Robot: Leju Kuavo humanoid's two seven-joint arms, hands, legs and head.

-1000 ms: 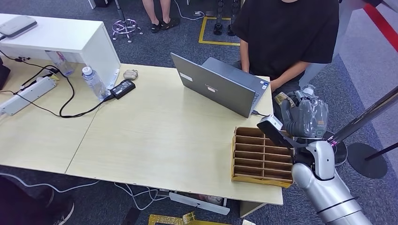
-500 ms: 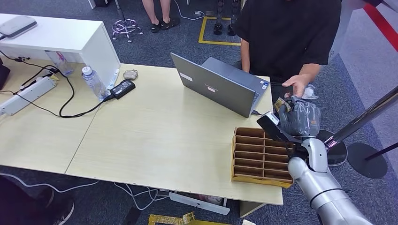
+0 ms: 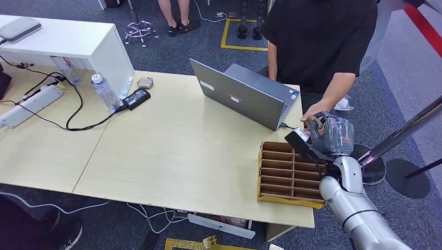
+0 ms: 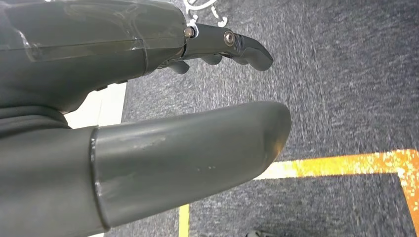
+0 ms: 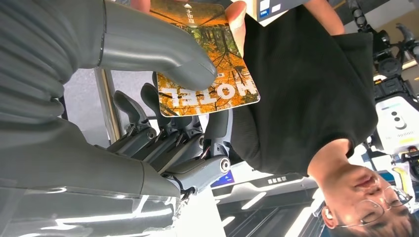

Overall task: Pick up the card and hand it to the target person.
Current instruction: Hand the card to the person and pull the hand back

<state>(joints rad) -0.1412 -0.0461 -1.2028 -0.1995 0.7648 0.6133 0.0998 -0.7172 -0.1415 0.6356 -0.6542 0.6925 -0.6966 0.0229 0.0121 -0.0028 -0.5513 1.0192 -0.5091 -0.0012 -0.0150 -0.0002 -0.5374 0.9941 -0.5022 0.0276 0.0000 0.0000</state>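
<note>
While you watch: right hand [image 5: 163,98] pinches card [image 5: 210,64], thumb against fingers, beyond wooden organizer [image 3: 286,174]; person's hand [image 3: 314,112] touches card's far edge. Left hand [image 4: 148,98] empty, fingers apart, over carpet.

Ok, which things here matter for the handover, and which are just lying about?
Job: hotel card; right robot hand pinching it; person's hand touching the card.

Lying about: laptop; wooden divided tray; water bottle; power adapter; power strip.
</note>
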